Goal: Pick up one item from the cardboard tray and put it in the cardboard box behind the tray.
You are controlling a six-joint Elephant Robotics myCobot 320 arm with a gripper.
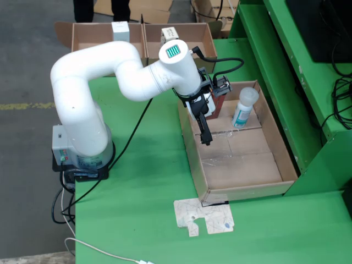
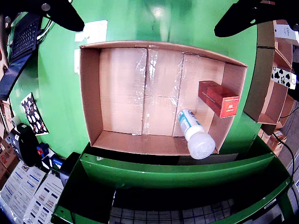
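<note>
Cardboard tray is sitting under the gripper; taped, creased floor, mostly bare. Jaws spread, holding nothing. In the gripper-mounted view, white plastic bottle is leaning below-right of centre, long axis diagonal, cap toward the near wall. Red carton is standing just beyond it.

Fixed view from above looks down at an angle on the green table, arm and tray, fairly far. View that rides on the gripper looks straight down, close, wide-angle, jaws dark at both top corners, tray directly below between them. Both share tray, bottle, red box.
</note>
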